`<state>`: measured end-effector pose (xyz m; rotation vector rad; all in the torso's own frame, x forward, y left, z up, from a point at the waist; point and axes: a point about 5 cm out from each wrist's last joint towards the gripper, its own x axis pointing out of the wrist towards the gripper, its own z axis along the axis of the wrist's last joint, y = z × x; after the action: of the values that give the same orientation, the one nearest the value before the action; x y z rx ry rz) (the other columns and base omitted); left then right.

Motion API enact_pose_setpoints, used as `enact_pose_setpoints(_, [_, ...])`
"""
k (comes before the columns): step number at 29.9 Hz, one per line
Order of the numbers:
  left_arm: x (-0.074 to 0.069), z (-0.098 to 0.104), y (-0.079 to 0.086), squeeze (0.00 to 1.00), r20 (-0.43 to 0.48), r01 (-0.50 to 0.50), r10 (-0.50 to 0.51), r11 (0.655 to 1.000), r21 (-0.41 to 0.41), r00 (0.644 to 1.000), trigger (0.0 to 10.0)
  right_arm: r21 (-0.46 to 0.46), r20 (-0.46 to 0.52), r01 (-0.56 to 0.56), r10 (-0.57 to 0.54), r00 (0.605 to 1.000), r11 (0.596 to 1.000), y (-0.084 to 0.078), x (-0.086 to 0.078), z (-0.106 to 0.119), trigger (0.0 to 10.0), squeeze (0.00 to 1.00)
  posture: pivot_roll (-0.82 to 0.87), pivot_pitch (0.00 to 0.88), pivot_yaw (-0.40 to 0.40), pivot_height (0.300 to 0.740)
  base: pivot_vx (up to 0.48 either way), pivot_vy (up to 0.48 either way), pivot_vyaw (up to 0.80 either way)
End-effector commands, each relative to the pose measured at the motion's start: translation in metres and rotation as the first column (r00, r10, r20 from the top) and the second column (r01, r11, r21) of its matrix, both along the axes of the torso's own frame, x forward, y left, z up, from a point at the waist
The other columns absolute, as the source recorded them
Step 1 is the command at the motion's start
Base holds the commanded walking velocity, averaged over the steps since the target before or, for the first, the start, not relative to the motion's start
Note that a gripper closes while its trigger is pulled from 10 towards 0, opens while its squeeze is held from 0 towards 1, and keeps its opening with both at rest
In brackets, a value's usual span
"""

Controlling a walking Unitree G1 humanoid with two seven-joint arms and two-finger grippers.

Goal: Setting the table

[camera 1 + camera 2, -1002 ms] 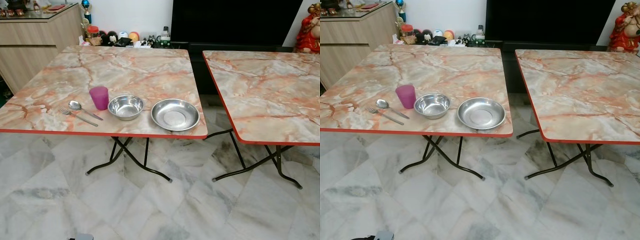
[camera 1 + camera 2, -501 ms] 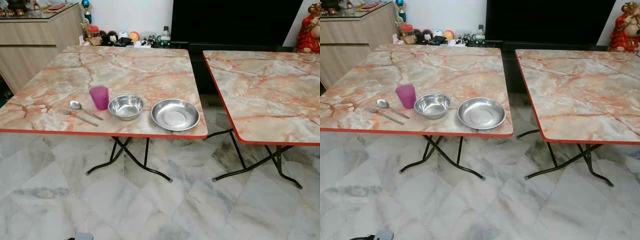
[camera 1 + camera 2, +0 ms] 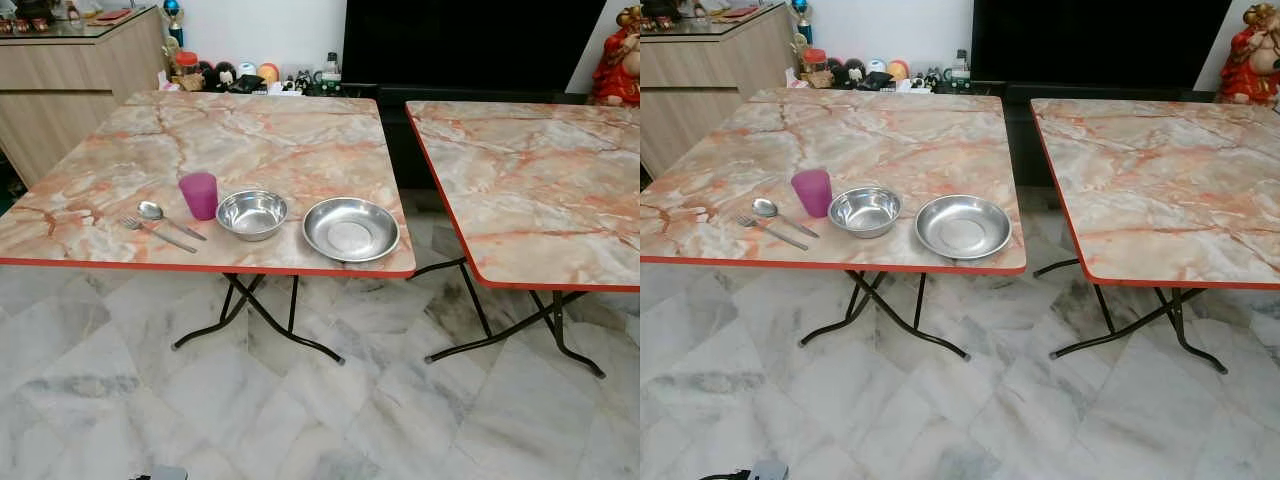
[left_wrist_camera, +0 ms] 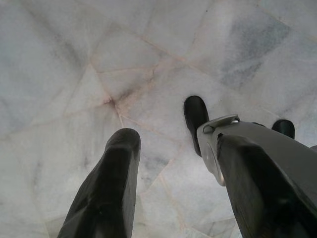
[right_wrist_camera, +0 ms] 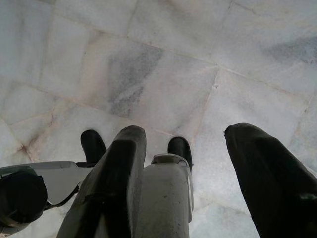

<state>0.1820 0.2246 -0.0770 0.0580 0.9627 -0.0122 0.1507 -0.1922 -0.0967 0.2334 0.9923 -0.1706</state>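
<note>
Marble-patterned red-edged folding worktop ahead carries row near front edge: steel fork, steel spoon, pink plastic cup, round steel bowl, shallow round steel plate. Second matching worktop stands to right, bare. Left tool and right tool hang low over grey marble floor, fingers apart, gripping nothing, well away from tableware.
</note>
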Motion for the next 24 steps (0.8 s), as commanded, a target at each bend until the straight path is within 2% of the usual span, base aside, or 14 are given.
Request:
enact_pose_setpoints(1, [-0.0053, -0.0026, 0.0008, 0.00, -0.024, 0.001, -0.001, 1.000, 0.002, 1.000, 10.0, -0.001, -0.016, 0.003, -0.003, 1.000, 1.000, -0.0007, -0.0046, -0.0017, 10.0, 0.00, -0.01, 0.055, 0.002, 0.740, 0.000, 0.000, 0.00])
enact_pose_setpoints(15, [-0.0015, -0.0007, 0.0011, 0.00, -0.010, -0.006, 0.006, 1.000, 0.005, 1.000, 10.0, 0.005, -0.005, 0.026, -0.026, 1.000, 1.000, -0.0004, -0.0025, -0.0010, 10.0, 0.00, -0.01, 0.070, 0.002, 0.740, 0.000, 0.000, 0.00])
enact_pose_setpoints(24, [-0.0029, -0.0018, 0.0000, 0.00, -0.017, -0.022, 0.022, 1.000, -0.004, 1.000, 10.0, -0.006, -0.024, -0.007, 0.007, 1.000, 1.000, 0.0014, -0.0057, -0.0025, 10.0, 0.00, -0.01, 0.079, 0.001, 0.740, 0.027, 0.000, 0.00])
